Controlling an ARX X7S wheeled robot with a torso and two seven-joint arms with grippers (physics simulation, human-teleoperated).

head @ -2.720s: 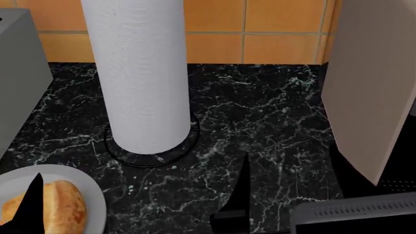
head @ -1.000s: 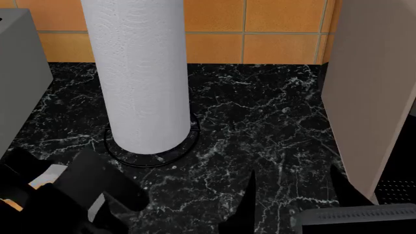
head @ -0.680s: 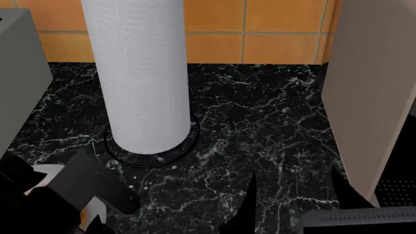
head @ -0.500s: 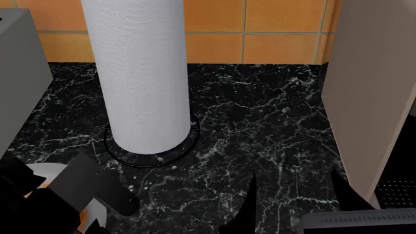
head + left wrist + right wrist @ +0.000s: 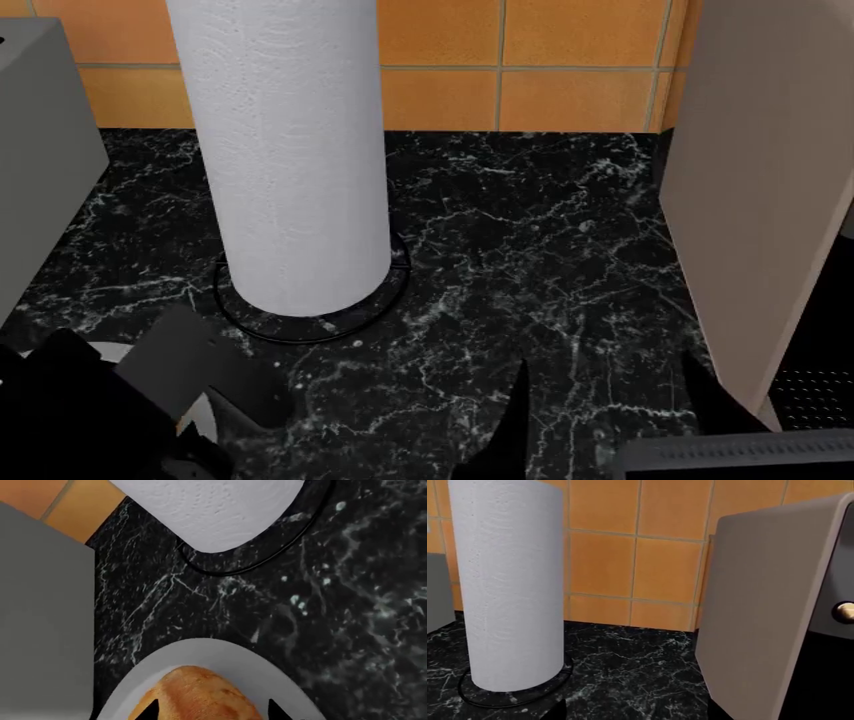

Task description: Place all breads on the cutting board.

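With the left end effector (image 5: 212, 711) spread astride the golden bread (image 5: 197, 695) on its white plate (image 5: 267, 672), lower squarely, then pinch gently before lifting.

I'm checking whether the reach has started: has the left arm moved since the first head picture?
Yes. The left gripper has come in over the plate toward the paper towel roll, and now covers the bread in the head view.
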